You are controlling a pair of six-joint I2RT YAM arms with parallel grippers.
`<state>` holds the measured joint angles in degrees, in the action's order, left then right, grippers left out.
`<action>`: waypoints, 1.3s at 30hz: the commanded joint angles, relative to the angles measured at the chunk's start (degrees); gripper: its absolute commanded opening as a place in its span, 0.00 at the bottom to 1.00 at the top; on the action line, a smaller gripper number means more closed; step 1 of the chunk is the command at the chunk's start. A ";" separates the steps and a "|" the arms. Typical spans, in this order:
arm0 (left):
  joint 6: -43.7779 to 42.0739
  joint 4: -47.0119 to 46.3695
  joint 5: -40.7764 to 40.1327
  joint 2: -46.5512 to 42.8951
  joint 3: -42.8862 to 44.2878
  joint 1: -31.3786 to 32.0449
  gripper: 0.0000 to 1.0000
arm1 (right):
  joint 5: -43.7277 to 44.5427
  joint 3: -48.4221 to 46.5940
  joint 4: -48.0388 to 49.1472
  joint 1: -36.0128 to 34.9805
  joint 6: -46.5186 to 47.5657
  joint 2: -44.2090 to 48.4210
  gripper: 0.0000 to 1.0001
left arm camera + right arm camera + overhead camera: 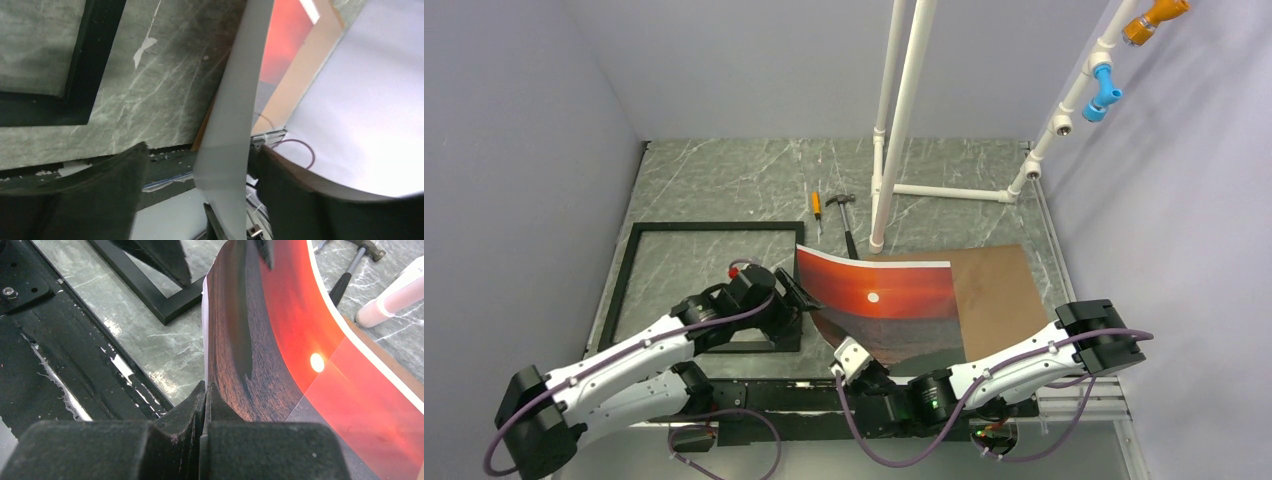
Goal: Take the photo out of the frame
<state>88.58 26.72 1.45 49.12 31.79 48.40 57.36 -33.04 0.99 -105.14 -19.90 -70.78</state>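
Photo above grey marbled table

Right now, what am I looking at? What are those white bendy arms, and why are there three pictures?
Those are two robot arms bolted to a table. One picture looks down from above; the other two come from small cameras on each wrist. The right gripper is pinched shut on the near edge of the photo, a sunset print curling upward. The left gripper is open, with the photo's side edge between its fingers. On the table lie the empty black frame, a brown board, a hammer and a small screwdriver.
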 commanded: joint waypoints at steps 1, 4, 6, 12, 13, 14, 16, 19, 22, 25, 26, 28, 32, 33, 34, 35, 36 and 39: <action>-2.47 -6.60 5.30 4.58 2.35 -1.86 0.70 | 0.17 -0.67 2.85 -0.14 1.53 1.08 0.00; -5.39 -7.09 5.64 7.50 3.81 -3.02 0.44 | -0.18 -0.78 3.81 -0.14 2.51 0.84 0.00; -6.69 -6.11 5.68 8.20 4.56 -3.42 0.30 | -0.57 -0.86 4.62 -0.14 3.26 0.70 0.00; -12.76 -0.93 3.21 5.73 6.30 -4.77 0.00 | -0.76 -2.04 4.41 -0.08 4.26 0.19 0.34; -14.18 1.33 2.57 5.07 7.25 -5.30 0.00 | -0.63 -2.59 3.68 -0.05 4.33 0.43 0.45; -15.86 3.21 2.37 4.27 8.34 -6.07 0.00 | -0.34 -3.54 2.55 -0.06 4.20 0.77 0.56; -19.68 8.32 2.49 2.94 11.04 -7.33 0.00 | -0.56 -5.65 0.30 -0.06 4.64 2.19 0.70; -25.43 15.97 3.28 1.15 16.07 -10.10 0.00 | -0.99 -8.30 -0.73 -0.04 5.07 5.44 0.82; -29.60 23.74 3.65 -0.07 21.76 -12.37 0.00 | -0.46 -9.92 -2.90 0.09 4.95 10.20 0.87; -31.63 29.24 2.93 -1.61 27.49 -13.32 0.00 | 2.38 -14.54 -9.88 0.64 1.95 12.33 0.90; -31.96 30.22 2.73 -2.25 29.07 -13.45 0.00 | 3.48 -17.15 -14.48 1.36 -0.06 12.08 0.91; -32.66 31.72 2.31 -3.41 32.33 -13.65 0.00 | 6.07 -22.58 -23.80 2.35 -4.91 11.23 0.90; -33.69 33.92 4.79 -3.22 39.92 -13.95 0.00 | 6.38 -27.53 -31.10 5.78 -6.37 11.91 0.89; -33.79 33.21 6.71 -2.97 41.07 -14.07 0.00 | 5.23 -27.81 -32.03 7.92 -6.86 12.47 0.89; -33.71 32.57 8.65 -2.45 42.32 -14.06 0.00 | 2.85 -27.74 -32.25 10.64 -6.76 13.30 0.89; -33.39 32.18 10.27 -1.88 43.74 -14.04 0.00 | 0.45 -27.49 -32.57 13.70 -6.81 14.15 0.89; -33.07 31.88 11.65 -1.20 45.29 -14.06 0.00 | -1.01 -27.30 -33.00 16.27 -7.15 15.09 0.89; -31.34 29.49 15.86 0.50 49.69 -14.05 0.00 | -3.45 -27.09 -33.31 23.00 -6.63 18.59 0.89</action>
<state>56.64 58.76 10.04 47.55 76.51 34.63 57.52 -59.24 -28.08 -88.03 -25.41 -56.90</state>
